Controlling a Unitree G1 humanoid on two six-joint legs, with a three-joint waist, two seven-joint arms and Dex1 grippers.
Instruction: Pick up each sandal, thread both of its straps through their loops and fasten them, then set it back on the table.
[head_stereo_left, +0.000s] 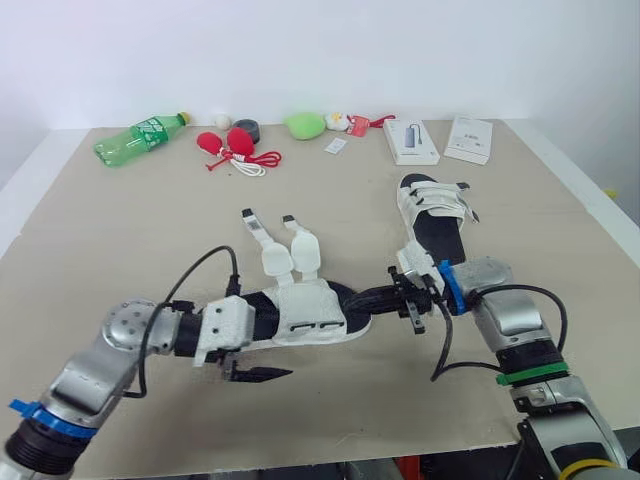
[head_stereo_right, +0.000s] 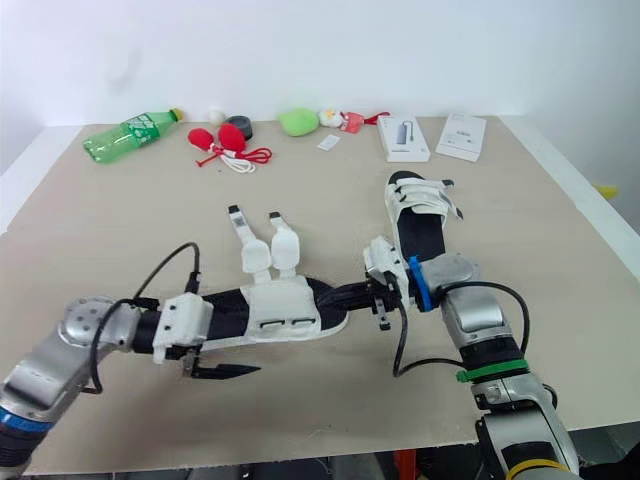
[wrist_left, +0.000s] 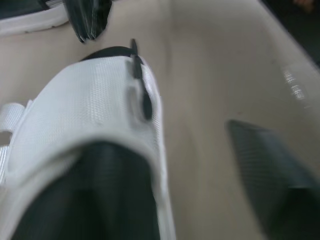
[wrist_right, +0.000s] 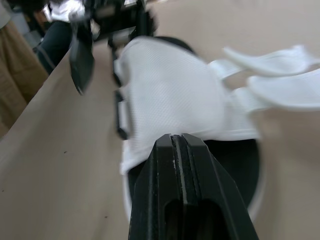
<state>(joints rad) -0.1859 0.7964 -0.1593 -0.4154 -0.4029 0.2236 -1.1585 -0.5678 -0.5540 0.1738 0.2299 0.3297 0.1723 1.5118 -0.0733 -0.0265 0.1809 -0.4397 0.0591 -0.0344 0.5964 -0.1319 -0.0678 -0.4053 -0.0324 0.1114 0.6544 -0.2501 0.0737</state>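
The left claw (head_stereo_left: 266, 352) is spread wide at the heel of the near sandal (head_stereo_left: 303, 322), which lies on the tabletop (head_stereo_left: 120, 240) with both white straps (head_stereo_left: 286, 246) flung open, while the right claw (head_stereo_left: 366, 298), fingers pressed together, touches its toe.

Lower centre-left, the near sandal (head_stereo_left: 305, 318) has its heel end hidden behind the left gripper (head_stereo_left: 280, 350), whose second finger is lost against the black insole. The right gripper (head_stereo_left: 362, 299) covers the toe rim with its pressed-together tips. Upper centre, the small white things (head_stereo_left: 338, 122) beside the green lump (head_stereo_left: 305, 124) are too small to identify.
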